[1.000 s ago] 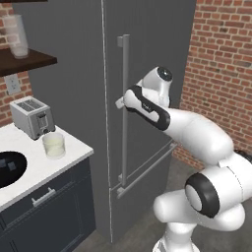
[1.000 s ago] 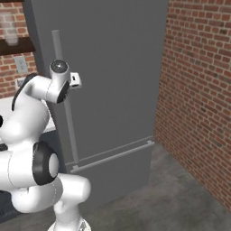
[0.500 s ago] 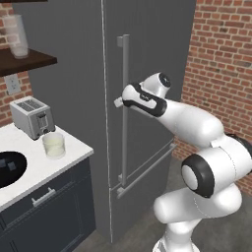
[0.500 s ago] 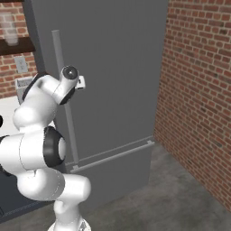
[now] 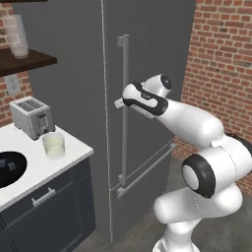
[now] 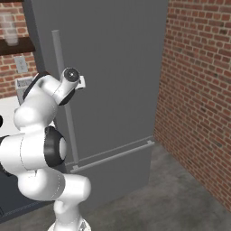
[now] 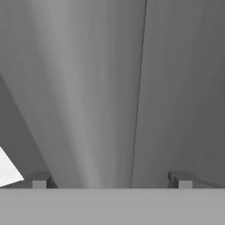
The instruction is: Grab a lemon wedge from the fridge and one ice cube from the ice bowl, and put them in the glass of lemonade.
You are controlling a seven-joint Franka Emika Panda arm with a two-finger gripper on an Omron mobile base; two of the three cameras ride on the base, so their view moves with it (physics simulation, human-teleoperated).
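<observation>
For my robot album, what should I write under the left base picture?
Robot's open fingers reach the closed fridge's long handle.

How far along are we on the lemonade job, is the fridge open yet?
Nothing looks done: the fridge door is shut. In hand: the open gripper is at the vertical bar handle, which the hand view shows between the finger tips, not clamped. Left: open the door, take the lemon wedge, take an ice cube from the ice bowl, and put both in the glass of lemonade.
</observation>
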